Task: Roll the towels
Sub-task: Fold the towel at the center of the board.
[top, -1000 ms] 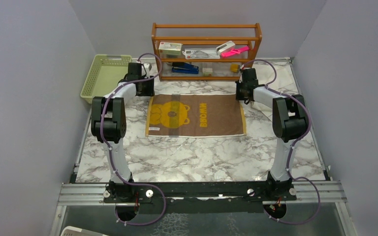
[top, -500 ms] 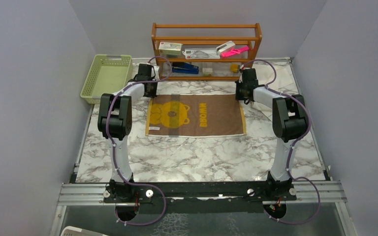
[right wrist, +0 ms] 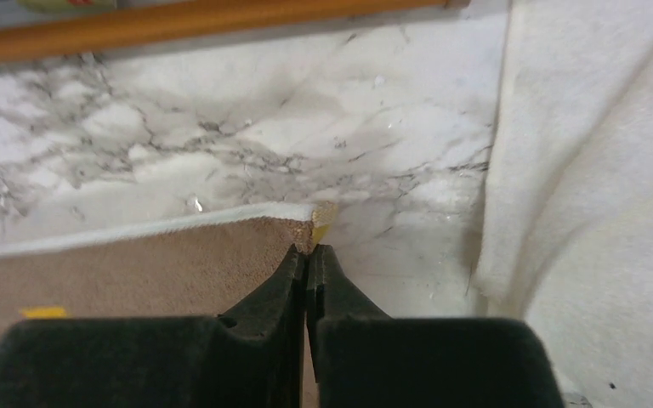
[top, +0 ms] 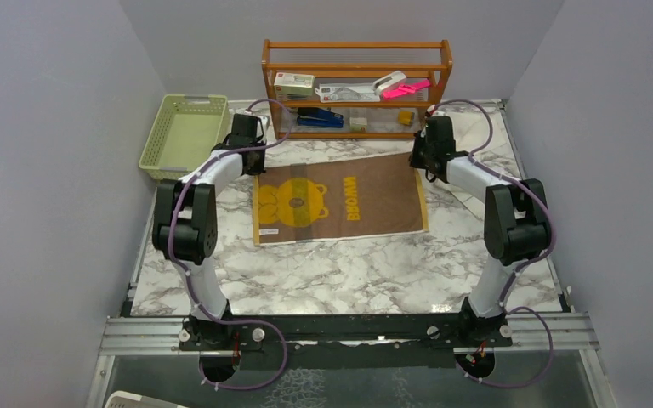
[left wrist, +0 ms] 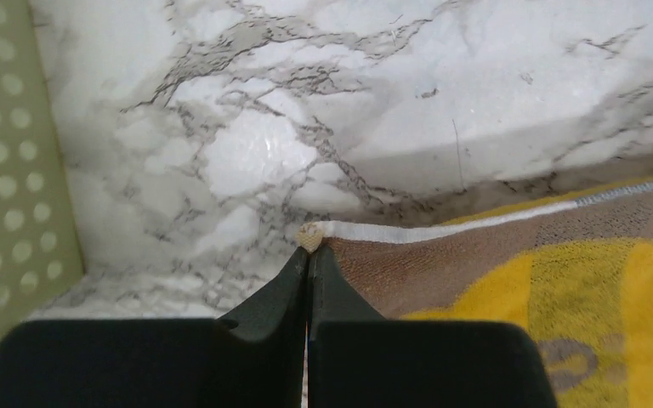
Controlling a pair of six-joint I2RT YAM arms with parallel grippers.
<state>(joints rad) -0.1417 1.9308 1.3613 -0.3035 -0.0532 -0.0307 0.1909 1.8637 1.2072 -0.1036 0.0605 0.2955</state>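
Observation:
The mustard-yellow and brown towel [top: 340, 200] lies spread on the marble table, slightly skewed. My left gripper [top: 253, 167] is shut on its far left corner; the left wrist view shows the fingertips [left wrist: 309, 251] pinching the white-edged corner of the towel [left wrist: 493, 263]. My right gripper [top: 419, 158] is shut on its far right corner; the right wrist view shows the tips [right wrist: 309, 251] pinching the corner of the towel [right wrist: 136, 263]. The cream-white towel [top: 483, 136] [right wrist: 595, 212] lies at the back right, beside the right gripper.
A green plastic basket [top: 183, 132] stands at the back left, close to the left gripper [left wrist: 8, 170]. A wooden shelf [top: 357, 85] with small items stands along the back wall, just beyond the towel [right wrist: 221, 21].
Both grippers have closed on the towel's far corners. The towel has skewed, its far right corner pulled back toward the shelf. The right elbow has swung outward to the right.

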